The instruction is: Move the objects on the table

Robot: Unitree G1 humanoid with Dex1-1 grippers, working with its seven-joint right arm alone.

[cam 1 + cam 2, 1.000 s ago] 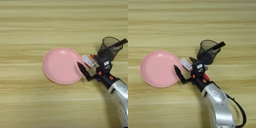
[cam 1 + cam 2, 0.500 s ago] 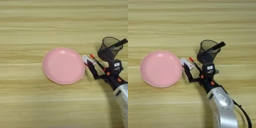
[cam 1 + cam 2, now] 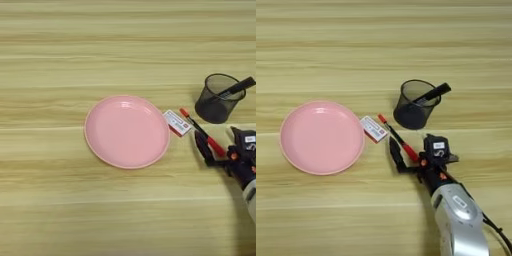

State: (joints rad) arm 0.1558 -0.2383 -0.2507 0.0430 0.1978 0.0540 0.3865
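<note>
The round pink plate point(image 3: 126, 131) lies empty on the table point(image 3: 75, 60), left of centre. Just off its right rim rests the small white red-edged card point(image 3: 177, 122). A thin red-and-black pen point(image 3: 398, 138) runs diagonally from beside the card toward the near right. My right gripper point(image 3: 414, 151) is open, with one black finger point(image 3: 394, 154) left of the pen's red near end and the other on its right side. Whether the fingers touch the pen I cannot tell. Behind stands the black wire-mesh pen cup point(image 3: 415, 105), holding a black marker point(image 3: 433, 93) that leans right.
My silver forearm point(image 3: 458, 220) comes in from the bottom right corner. Bare light wood stretches across the far half of the table and the whole left side.
My gripper has drawn back to the right, from the plate's right rim and over the card to the pen's near end. Card and pen now show fully. Plate and cup have not moved.
</note>
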